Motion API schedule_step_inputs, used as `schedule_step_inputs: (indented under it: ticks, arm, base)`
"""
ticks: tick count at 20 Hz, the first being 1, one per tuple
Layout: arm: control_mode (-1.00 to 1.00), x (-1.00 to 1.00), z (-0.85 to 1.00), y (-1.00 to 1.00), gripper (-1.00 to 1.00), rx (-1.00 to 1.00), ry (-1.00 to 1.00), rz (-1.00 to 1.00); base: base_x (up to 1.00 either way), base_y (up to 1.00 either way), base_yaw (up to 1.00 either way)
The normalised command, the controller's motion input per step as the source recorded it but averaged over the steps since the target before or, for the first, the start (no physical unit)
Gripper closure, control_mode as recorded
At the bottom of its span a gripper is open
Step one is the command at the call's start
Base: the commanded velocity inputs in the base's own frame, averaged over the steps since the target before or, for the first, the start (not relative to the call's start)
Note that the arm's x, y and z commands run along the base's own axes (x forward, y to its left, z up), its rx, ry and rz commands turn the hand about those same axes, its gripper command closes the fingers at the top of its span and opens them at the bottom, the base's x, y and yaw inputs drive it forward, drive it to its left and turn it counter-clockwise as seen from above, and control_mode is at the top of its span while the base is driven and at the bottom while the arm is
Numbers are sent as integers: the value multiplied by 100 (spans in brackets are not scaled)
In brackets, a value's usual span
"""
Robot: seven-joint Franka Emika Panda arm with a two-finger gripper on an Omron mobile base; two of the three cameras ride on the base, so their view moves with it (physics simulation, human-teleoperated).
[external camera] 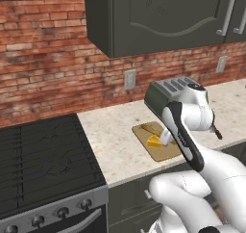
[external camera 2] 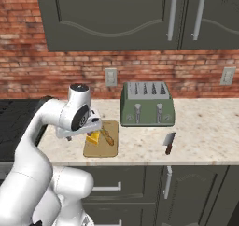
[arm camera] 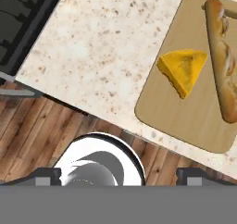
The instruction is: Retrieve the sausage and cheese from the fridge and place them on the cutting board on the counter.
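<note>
hand view: my pincer is spread and empty, above the surface edge. one cheese lies on the board, just beside one tan stick-shaped food. cheese looks delivered; i'd judge the sausage delivered too.

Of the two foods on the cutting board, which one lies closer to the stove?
The cheese, the yellow wedge. The long tan-orange stick-shaped food lies beyond it, toward the toaster.

We see arm bent fwd, wrist pointing down, gripper jaws spread wide, holding nothing, tips well apart.
</note>
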Motion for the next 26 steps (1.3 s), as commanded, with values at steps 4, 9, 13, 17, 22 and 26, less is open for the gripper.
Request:
schedule_step_inputs:
  ticks: [4, 9, 13, 17, 22, 26]
  arm:
    - [-100, -68, 61, 1, -100, 1, -10, -19]
    - [-100, -57, 56, 0, -100, 3, -16, -21]
    - [-100, -36, 42, 7, -100, 5, -4, -24]
    - [-100, -6, 6, 3, -100, 0, 0, -4]
    - [-100, 0, 0, 0, -100, 0, 0, 0]
    - [100, 0, 0, 0, -100, 0, 0, 0]
  base:
    - [0, 0, 0]
    - [0, 0, 0]
    - [0, 0, 0]
    - [0, 0, 0]
    - [0, 0, 0]
    - [0, 0, 0]
